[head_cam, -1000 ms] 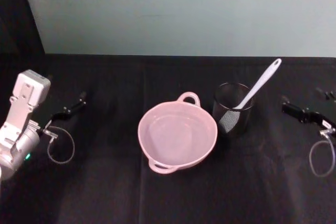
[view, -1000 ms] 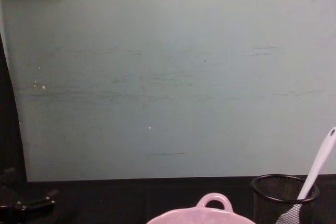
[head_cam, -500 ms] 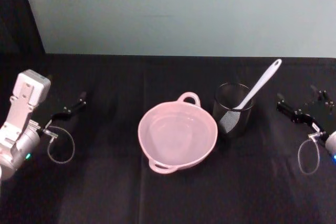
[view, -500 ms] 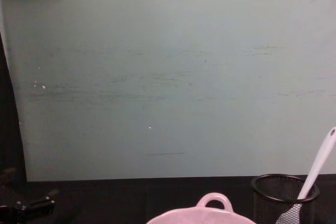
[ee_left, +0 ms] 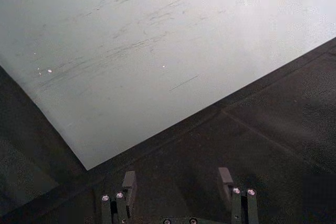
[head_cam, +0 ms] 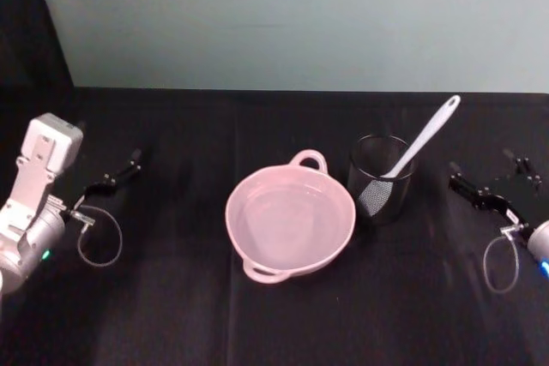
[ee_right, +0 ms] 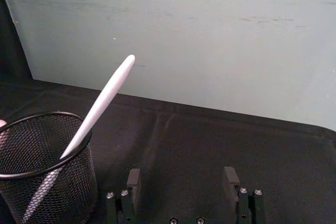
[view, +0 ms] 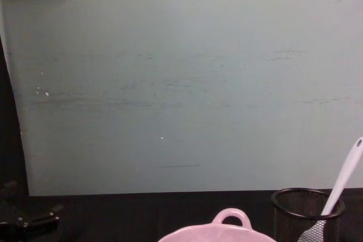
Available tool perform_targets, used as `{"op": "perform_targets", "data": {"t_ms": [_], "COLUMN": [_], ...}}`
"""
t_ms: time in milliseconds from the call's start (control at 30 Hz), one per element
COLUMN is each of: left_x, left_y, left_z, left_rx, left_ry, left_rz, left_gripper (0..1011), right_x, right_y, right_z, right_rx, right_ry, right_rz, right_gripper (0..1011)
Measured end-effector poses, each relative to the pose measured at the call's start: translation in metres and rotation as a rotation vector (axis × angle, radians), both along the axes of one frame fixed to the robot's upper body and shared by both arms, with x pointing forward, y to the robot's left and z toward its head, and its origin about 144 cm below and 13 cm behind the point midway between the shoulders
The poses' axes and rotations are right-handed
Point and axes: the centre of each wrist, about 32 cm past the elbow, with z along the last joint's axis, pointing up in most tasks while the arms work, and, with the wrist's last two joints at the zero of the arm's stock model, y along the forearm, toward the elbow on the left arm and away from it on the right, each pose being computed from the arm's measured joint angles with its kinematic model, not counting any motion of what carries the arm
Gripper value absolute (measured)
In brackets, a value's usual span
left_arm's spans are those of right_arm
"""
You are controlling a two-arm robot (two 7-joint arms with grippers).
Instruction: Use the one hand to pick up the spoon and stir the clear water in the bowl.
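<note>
The right claw [head_cam: 491,179] sits near the counter's [head_cam: 171,315] right edge, fingers apart, with bare black cloth between it and the mesh cup [head_cam: 381,179]. The spoon [head_cam: 418,145] stands in that cup, its handle leaning up toward the back right corner (free air on all sides of the handle). The bowl [head_cam: 290,220] sits just beside the cup toward the counter's middle. The left claw [head_cam: 116,176] rests near the left edge, well apart from the bowl, bare counter between.
</note>
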Motion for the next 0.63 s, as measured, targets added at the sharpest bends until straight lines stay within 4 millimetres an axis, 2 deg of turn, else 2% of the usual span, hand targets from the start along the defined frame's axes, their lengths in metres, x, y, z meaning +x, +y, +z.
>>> {"op": "perform_targets", "data": {"t_ms": [633], "left_x": [0.0000], "left_y": [0.0000], "left_z": [0.0000], "left_rx": [0.000], "left_ry": [0.000], "left_rz": [0.000], "left_gripper": [1011], "right_x": [0.0005], "right_y": [-0.0002], "right_z": [0.0014], "right_rx": [-0.001], "right_ry": [-0.004], "right_rz": [0.001], "right_gripper": [1002]}}
